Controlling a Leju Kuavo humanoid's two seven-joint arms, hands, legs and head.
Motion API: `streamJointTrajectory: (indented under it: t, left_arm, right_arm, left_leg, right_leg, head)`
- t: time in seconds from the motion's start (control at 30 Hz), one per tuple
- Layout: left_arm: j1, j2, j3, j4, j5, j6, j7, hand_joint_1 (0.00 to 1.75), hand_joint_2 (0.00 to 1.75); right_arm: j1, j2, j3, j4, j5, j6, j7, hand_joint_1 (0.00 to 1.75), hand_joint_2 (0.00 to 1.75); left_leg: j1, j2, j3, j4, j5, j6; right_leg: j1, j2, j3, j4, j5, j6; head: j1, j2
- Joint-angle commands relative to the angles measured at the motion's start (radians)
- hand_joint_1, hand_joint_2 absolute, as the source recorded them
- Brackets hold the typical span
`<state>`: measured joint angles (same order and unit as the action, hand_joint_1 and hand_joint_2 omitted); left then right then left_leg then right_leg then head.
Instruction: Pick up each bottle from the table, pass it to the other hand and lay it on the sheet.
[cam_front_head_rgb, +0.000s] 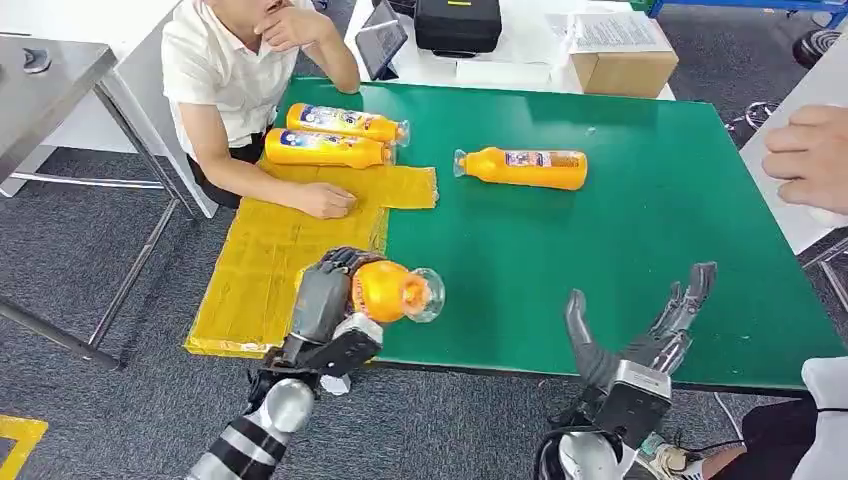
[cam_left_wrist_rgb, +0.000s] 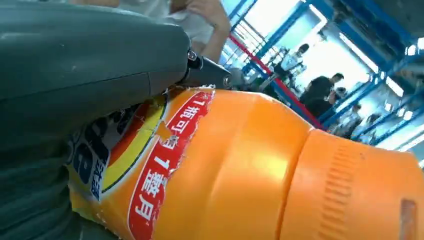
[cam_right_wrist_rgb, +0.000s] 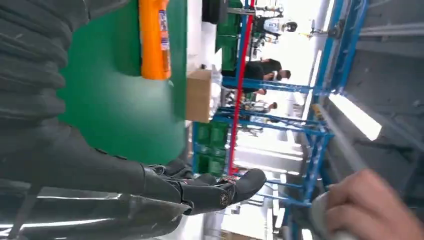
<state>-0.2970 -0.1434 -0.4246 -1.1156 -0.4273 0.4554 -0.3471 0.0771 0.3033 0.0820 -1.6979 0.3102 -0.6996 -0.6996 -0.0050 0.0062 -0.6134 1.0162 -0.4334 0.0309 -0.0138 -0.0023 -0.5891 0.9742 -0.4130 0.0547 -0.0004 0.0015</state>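
Observation:
My left hand (cam_front_head_rgb: 325, 298) grips an orange bottle (cam_front_head_rgb: 392, 291) near the table's front edge, just right of the yellow sheet (cam_front_head_rgb: 262, 268); the bottle's clear cap points right. Up close, the left wrist view has the same bottle (cam_left_wrist_rgb: 240, 170) with its red and yellow label under my hand (cam_left_wrist_rgb: 90, 65). Two orange bottles (cam_front_head_rgb: 345, 123) (cam_front_head_rgb: 325, 149) lie side by side at the sheet's far end. Another orange bottle (cam_front_head_rgb: 525, 168) lies on the green table (cam_front_head_rgb: 620, 240); it is also in the right wrist view (cam_right_wrist_rgb: 154, 40). My right hand (cam_front_head_rgb: 640, 335) (cam_right_wrist_rgb: 150, 185) hangs open over the front right of the table, holding nothing.
A person sits at the table's far left with one hand (cam_front_head_rgb: 322, 200) on the sheet. Another person's hand (cam_front_head_rgb: 810, 155) is raised at the right, holding something white. A tablet (cam_front_head_rgb: 381, 42), a black case (cam_front_head_rgb: 458, 24) and a cardboard box (cam_front_head_rgb: 625, 62) stand behind the table.

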Motion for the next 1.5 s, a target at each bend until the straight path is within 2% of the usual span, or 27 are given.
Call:
streamJointTrajectory:
  t: [0.03,0.07,0.13,0.17,0.2,0.23,0.27,0.33,0.37,0.4,0.43,0.47,0.5,0.53,0.57,0.6,0.63,0.77,1.4,1.5]
  left_arm:
    - [-0.336,-0.012,-0.055,0.567,-0.158,-0.032,0.12,1.17,1.75]
    - [-0.357,-0.02,-0.03,0.621,-0.157,-0.037,0.099,0.56,1.75]
    - [-0.364,-0.018,-0.032,0.646,-0.176,-0.038,0.109,0.56,1.75]
    - [-0.372,-0.013,-0.05,0.659,-0.205,-0.037,0.127,0.68,1.75]
    - [-0.384,-0.008,-0.081,0.673,-0.261,-0.025,0.167,0.89,1.75]
    - [-0.403,0.001,-0.132,0.692,-0.34,-0.002,0.217,1.29,1.75]
    - [-0.411,-0.002,-0.13,0.694,-0.342,-0.022,0.229,1.41,1.75]
    - [-0.426,-0.005,-0.137,0.7,-0.367,-0.052,0.26,1.36,1.75]
    - [-0.43,-0.01,-0.122,0.7,-0.358,-0.068,0.272,1.26,1.75]
    - [-0.439,-0.011,-0.129,0.708,-0.377,-0.088,0.29,1.06,1.75]
    - [-0.445,-0.012,-0.131,0.715,-0.381,-0.101,0.302,0.56,1.75]
    - [-0.454,-0.018,-0.117,0.728,-0.364,-0.152,0.312,0.26,1.75]
    - [-0.458,-0.017,-0.111,0.732,-0.358,-0.173,0.316,0.17,1.75]
    - [-0.458,-0.017,-0.111,0.732,-0.358,-0.173,0.316,0.17,1.75]
    - [-0.458,-0.017,-0.111,0.732,-0.358,-0.173,0.316,0.03,1.75]
    - [-0.469,-0.021,-0.1,0.751,-0.347,-0.227,0.332,0.09,1.75]
    - [-0.471,-0.022,-0.095,0.755,-0.342,-0.244,0.337,0.0,1.75]
    - [-0.486,-0.026,-0.086,0.78,-0.345,-0.293,0.37,0.0,1.75]
    - [-0.487,-0.025,-0.082,0.786,-0.341,-0.322,0.375,0.0,1.75]
    - [-0.483,-0.028,-0.043,0.787,-0.301,-0.348,0.368,0.0,1.75]
  right_arm:
    - [-0.074,-0.022,0.076,0.074,0.222,0.001,0.001,0.0,0.0]
    - [-0.067,-0.005,0.068,0.088,0.198,0.001,0.001,0.0,0.0]
    - [-0.063,-0.003,0.058,0.097,0.183,0.001,0.001,0.0,0.0]
    - [-0.061,-0.007,0.059,0.096,0.17,0.001,0.001,0.0,0.0]
    - [-0.061,-0.011,0.058,0.096,0.179,0.001,0.001,0.0,0.0]
    - [-0.063,-0.016,0.062,0.107,0.166,0.001,0.001,0.0,0.0]
    - [-0.067,-0.023,0.068,0.116,0.155,0.001,0.001,0.0,0.0]
    - [-0.071,-0.025,0.068,0.118,0.155,0.001,0.001,0.0,0.0]
    - [-0.073,-0.025,0.071,0.123,0.143,0.001,0.001,0.0,0.0]
    - [-0.076,-0.027,0.075,0.131,0.134,0.001,0.001,0.0,0.0]
    - [-0.076,-0.027,0.076,0.135,0.133,0.001,0.001,0.0,0.0]
    - [-0.08,-0.03,0.083,0.143,0.125,0.001,0.001,0.0,0.0]
    - [-0.081,-0.031,0.085,0.147,0.12,0.001,0.001,0.0,0.0]
    - [-0.081,-0.031,0.085,0.147,0.12,0.001,0.001,0.0,0.0]
    - [-0.081,-0.031,0.085,0.147,0.12,0.001,0.001,0.0,0.0]
    - [-0.084,-0.034,0.093,0.163,0.11,0.001,0.001,0.0,0.0]
    - [-0.085,-0.035,0.094,0.168,0.101,0.001,0.001,0.0,0.0]
    - [-0.091,-0.038,0.094,0.185,0.082,0.001,0.001,0.0,0.0]
    - [-0.091,-0.041,0.097,0.19,0.071,0.001,0.001,0.0,0.0]
    - [-0.093,-0.046,0.1,0.197,0.058,0.001,0.001,0.0,0.0]
  left_leg:
    - [0.001,-0.002,0.003,-0.001,0.001,-0.001]
    - [0.001,-0.004,0.004,-0.001,0.001,-0.002]
    - [0.001,-0.002,0.003,-0.001,0.001,-0.002]
    - [0.001,-0.002,0.004,-0.001,0.0,-0.002]
    - [0.002,0.0,0.005,-0.001,0.0,-0.002]
    - [0.001,-0.001,0.003,-0.001,0.001,-0.002]
    - [0.002,-0.001,0.005,-0.001,0.0,-0.002]
    - [0.001,-0.002,0.001,0.0,0.001,-0.001]
    - [0.002,-0.002,0.003,0.0,0.0,-0.002]
    - [0.001,-0.002,0.002,0.0,0.0,-0.002]
    - [0.001,-0.002,0.001,0.0,0.001,-0.001]
    - [0.002,-0.002,0.003,0.001,0.0,-0.002]
    - [0.001,-0.002,0.001,0.0,0.001,-0.002]
    - [0.001,-0.001,0.0,0.0,0.001,-0.001]
    - [0.002,-0.002,0.002,0.0,0.0,-0.002]
    - [0.001,-0.002,0.001,0.0,0.001,-0.002]
    - [0.001,-0.002,0.0,0.0,0.001,-0.002]
    - [0.001,-0.001,0.002,0.0,0.0,-0.002]
    - [0.001,-0.002,0.001,0.0,0.001,-0.002]
    - [0.002,-0.002,0.007,0.0,-0.002,-0.004]
  right_leg:
    - [0.001,-0.002,0.004,-0.001,0.0,-0.002]
    - [0.001,-0.003,0.005,-0.001,-0.001,-0.002]
    - [0.001,-0.001,0.003,0.0,0.0,-0.001]
    - [0.001,-0.001,0.005,0.0,-0.001,-0.002]
    - [0.002,0.001,0.005,0.0,-0.001,-0.002]
    - [0.001,0.0,0.003,0.001,0.0,-0.001]
    - [0.002,-0.001,0.005,0.0,-0.001,-0.002]
    - [0.001,-0.001,0.002,0.001,0.0,-0.001]
    - [0.001,-0.001,0.004,0.001,-0.001,-0.002]
    - [0.001,0.0,0.002,0.001,0.0,-0.001]
    - [0.001,0.0,0.001,0.001,0.0,-0.001]
    - [0.002,-0.001,0.004,0.001,-0.001,-0.002]
    - [0.001,0.0,0.002,0.001,0.0,-0.001]
    - [0.001,0.0,0.001,0.001,0.0,-0.001]
    - [0.001,0.0,0.003,0.001,-0.001,-0.002]
    - [0.001,0.0,0.002,0.001,0.0,-0.001]
    - [0.001,0.0,0.001,0.001,0.0,-0.001]
    - [0.001,0.0,0.003,0.001,-0.001,-0.002]
    - [0.001,0.0,0.001,0.002,0.0,-0.001]
    - [0.002,0.001,0.008,0.002,-0.003,-0.004]
  head:
    - [0.0,0.0]
    - [0.0,0.0]
    - [0.0,0.0]
    - [0.0,0.0]
    - [0.0,0.0]
    - [0.0,0.0]
    - [0.0,0.0]
    - [0.0,0.0]
    - [0.0,0.0]
    - [0.0,0.0]
    - [0.0,0.0]
    - [0.0,0.0]
    - [0.0,0.0]
    - [0.0,0.0]
    - [0.0,0.0]
    - [0.0,0.0]
    - [0.0,0.0]
    - [0.0,0.0]
    - [0.0,0.0]
    - [0.0,0.0]
